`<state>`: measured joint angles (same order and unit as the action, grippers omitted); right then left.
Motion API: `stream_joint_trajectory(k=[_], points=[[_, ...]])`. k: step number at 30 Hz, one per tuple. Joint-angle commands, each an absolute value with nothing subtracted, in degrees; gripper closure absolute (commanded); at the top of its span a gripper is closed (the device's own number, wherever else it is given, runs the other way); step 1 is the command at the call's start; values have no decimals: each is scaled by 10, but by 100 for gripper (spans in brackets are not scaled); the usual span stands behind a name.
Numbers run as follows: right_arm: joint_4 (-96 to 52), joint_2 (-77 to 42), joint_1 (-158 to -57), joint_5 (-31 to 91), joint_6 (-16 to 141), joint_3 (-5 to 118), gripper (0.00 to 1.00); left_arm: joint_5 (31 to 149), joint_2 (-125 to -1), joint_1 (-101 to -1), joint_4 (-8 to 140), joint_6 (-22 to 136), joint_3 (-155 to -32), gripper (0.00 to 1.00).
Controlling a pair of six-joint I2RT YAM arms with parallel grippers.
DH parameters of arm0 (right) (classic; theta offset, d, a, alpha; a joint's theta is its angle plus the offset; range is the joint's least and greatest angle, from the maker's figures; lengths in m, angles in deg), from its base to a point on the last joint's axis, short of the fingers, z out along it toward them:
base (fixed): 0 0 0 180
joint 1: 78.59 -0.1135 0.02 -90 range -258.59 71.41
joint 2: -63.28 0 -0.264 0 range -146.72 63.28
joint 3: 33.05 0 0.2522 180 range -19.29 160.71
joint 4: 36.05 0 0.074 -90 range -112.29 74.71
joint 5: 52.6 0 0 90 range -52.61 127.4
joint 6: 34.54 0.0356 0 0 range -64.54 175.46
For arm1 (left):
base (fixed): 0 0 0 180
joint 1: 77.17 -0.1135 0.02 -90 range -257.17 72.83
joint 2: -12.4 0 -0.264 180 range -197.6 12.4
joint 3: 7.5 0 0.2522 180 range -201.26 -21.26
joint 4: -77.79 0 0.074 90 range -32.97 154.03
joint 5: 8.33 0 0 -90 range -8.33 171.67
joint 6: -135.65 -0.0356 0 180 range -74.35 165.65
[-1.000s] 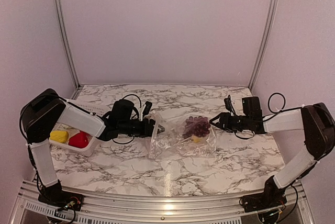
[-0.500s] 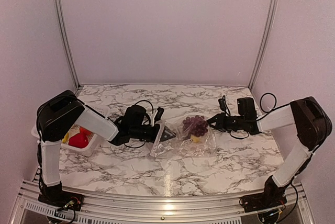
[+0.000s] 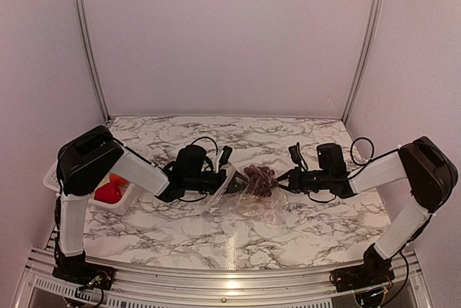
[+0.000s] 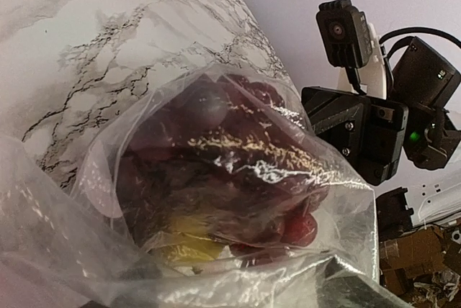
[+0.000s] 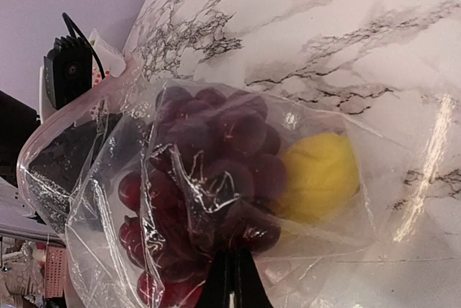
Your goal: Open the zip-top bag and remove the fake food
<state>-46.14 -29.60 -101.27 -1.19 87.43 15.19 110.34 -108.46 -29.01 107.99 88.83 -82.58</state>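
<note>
Zip-top bag point(image 3: 248, 194) lies mid marble table point(image 3: 310, 232), betw. both arms. Inside: dk purple grape bunch point(image 3: 258, 177) + yellow piece point(image 5: 320, 176). L gripper point(image 3: 229, 182) at bag's left end, fingers spread, plastic draped over them. R gripper point(image 3: 283, 180) at right end, fingers pressed together, pinching bag film. White basket point(image 3: 122, 204) at left edge w/ red + orange pieces inside.

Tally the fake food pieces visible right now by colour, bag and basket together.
Purple grape bunch, in the zip-top bag: 1
Yellow piece, in the bag: 1
Red piece, in the basket: 1
Orange piece, in the basket: 1
Total: 4 showing; the left arm covers part of the basket.
</note>
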Motion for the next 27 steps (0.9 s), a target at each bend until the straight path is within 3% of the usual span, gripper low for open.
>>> stream_joint_trajectory(k=[1,4,11,21,27], points=[[-475,-277,-1045,-10,898,127,100,1117,-1097,-281,1135,897,-832,22],[-492,-276,-1057,-9,910,112,100,1118,-1097,-281,1188,922,-812,19],[-468,-246,-1056,19,902,100,100,1085,-1048,-292,1241,944,-721,31],[-469,-240,-1039,22,901,82,100,1064,-1037,-293,1074,859,-700,52],[-471,-254,-1040,19,899,84,100,1057,-1072,-267,987,805,-768,55]])
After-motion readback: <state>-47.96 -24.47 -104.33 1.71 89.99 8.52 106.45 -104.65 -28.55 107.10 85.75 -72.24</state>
